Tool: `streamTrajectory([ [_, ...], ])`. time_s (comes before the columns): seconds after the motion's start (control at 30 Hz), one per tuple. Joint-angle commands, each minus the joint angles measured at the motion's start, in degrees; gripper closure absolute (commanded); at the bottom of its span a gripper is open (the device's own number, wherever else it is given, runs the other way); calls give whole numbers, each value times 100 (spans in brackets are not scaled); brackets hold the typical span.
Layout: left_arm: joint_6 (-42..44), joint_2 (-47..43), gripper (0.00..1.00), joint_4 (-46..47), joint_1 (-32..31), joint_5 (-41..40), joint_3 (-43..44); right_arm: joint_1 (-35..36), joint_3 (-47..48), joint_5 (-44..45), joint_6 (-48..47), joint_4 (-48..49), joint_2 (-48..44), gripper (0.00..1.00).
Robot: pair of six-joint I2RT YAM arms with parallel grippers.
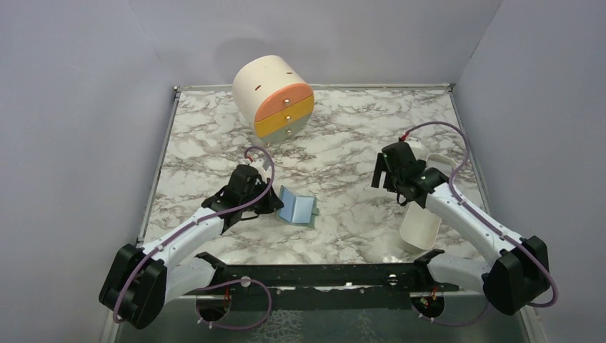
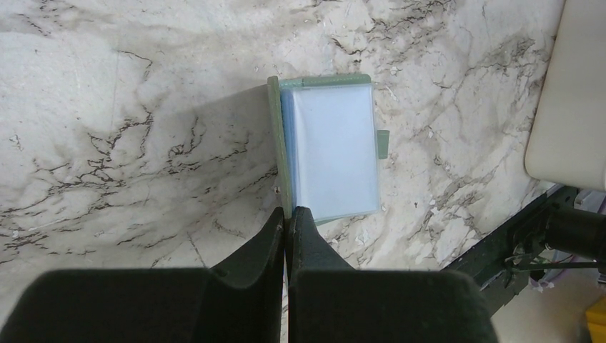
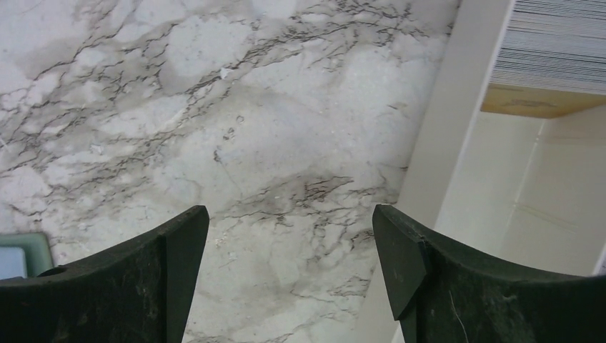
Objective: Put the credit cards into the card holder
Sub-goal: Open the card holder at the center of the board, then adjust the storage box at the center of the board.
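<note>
The card holder [image 1: 297,208], a sage-green wallet, lies open on the marble beside my left gripper [image 1: 270,202]. In the left wrist view one green flap [image 2: 274,136] stands on edge, and my left gripper [image 2: 289,213] is shut on its near end. A pale blue-grey face [image 2: 336,150] lies flat to the right of that flap. My right gripper [image 3: 289,221] hangs open over bare marble with nothing between its fingers. The credit cards [image 3: 554,43] stand stacked edge-on in the white tray [image 3: 457,107], with a tan-orange card [image 3: 543,100] at the front. A corner of the card holder [image 3: 21,254] shows at the lower left.
The long white tray [image 1: 420,227] lies under the right arm near the table's right edge. A cream cylinder with orange, yellow and grey drawers [image 1: 275,96] stands at the back centre. Grey walls close in the table on three sides.
</note>
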Motion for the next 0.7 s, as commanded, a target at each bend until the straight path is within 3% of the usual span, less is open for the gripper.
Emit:
streamTrajectory([
  [0.0,51,-134,100,22,-4,161,136,-216,-121,951,527,-159,-246,14],
  [0.1,52,-156,100,19,-4,208,133,-389,-116,1248,680,-258,-240,14],
  [0.17,53,-189,100,59,-5,196,94,-520,-144,1330,618,-230,-174,8],
  [0.37,-4,-231,100,143,-8,310,24,-1177,-326,839,770,-112,-293,5],
  [0.67,-19,-207,100,173,-6,286,51,-1520,-563,-114,814,294,-113,5],
])
